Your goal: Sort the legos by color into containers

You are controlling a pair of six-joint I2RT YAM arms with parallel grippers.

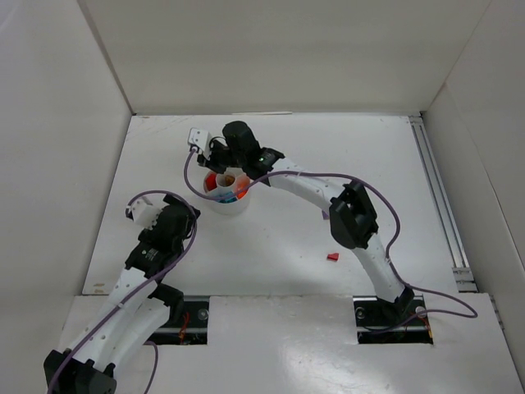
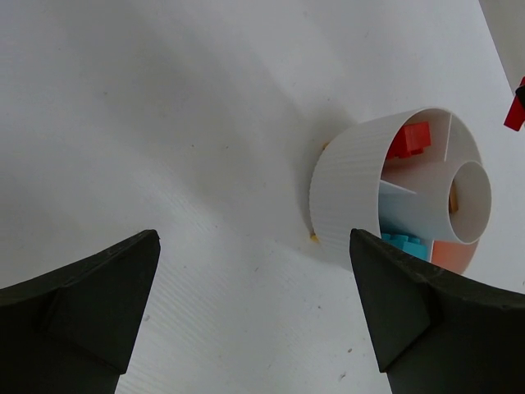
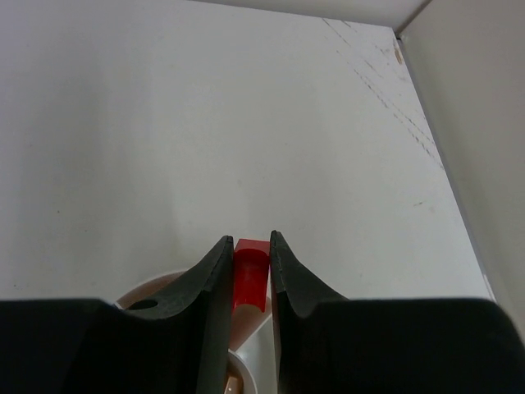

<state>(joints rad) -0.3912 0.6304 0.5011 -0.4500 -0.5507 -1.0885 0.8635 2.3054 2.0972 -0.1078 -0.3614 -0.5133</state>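
The white divided dish [image 1: 228, 194] stands mid-table with red, teal and orange bricks in its wedges. In the left wrist view the dish [image 2: 353, 193] shows a red brick [image 2: 408, 139] and teal bricks [image 2: 404, 244] inside. My right gripper [image 3: 250, 246] is shut on a red brick [image 3: 250, 273] and holds it just over the dish's rim [image 3: 152, 287]; from above the gripper [image 1: 215, 158] sits at the dish's far edge. Another red brick [image 1: 333, 257] lies on the table to the right. My left gripper [image 2: 254, 312] is open and empty, left of the dish [image 1: 184, 215].
White walls enclose the table on three sides. A metal rail [image 1: 439, 197] runs along the right edge. The right arm [image 1: 312, 190] stretches diagonally from its base to the dish. A small orange speck [image 2: 312, 237] lies at the dish's foot.
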